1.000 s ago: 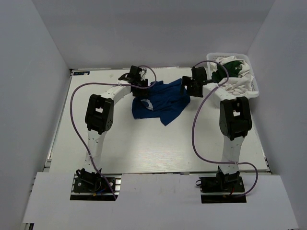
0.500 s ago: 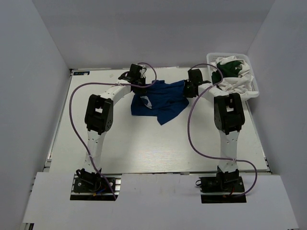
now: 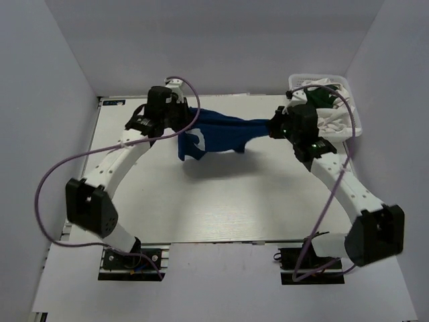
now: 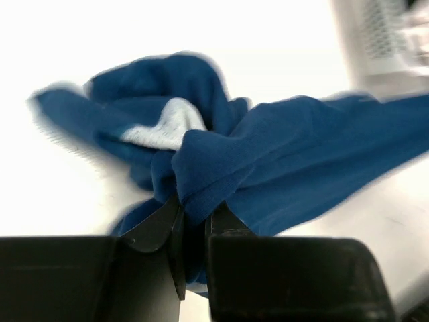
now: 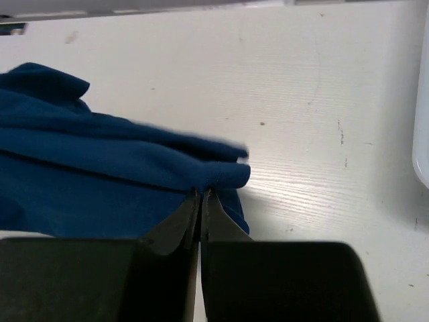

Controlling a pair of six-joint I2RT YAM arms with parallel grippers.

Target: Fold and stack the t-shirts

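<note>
Now the royal blue t-shirt (image 3: 218,131) is no longer lying crumpled on the table (image 3: 221,208). Half a second ago it was a heap near the far edge, between the two wrists. In this moment it hangs in the air, pulled into a long band across the far part of the surface, with its shadow on the boards below. Both arms have swung up and outwards to do this.

The left gripper (image 4: 194,216) is clenched on a bunch of the blue cloth, towards the far left corner. Its wrist view shows the fabric pinched between the fingers, with the white print (image 4: 164,127) just behind. The right gripper (image 5: 202,198) is also closed tight on a fold of the same shirt, nearer to the far right corner, just beside the mesh basket (image 3: 353,111). The dark green t-shirt (image 3: 320,97) and the white t-shirts (image 3: 333,122) lie in that basket.

I judge that this is the spreading step: the shirt is stretched so that it can be laid flat before folding. No fold is made and nothing is stacked, so the task is near its beginning. The cloth is bunched at both grips, so it may come down wrinkled.
</note>
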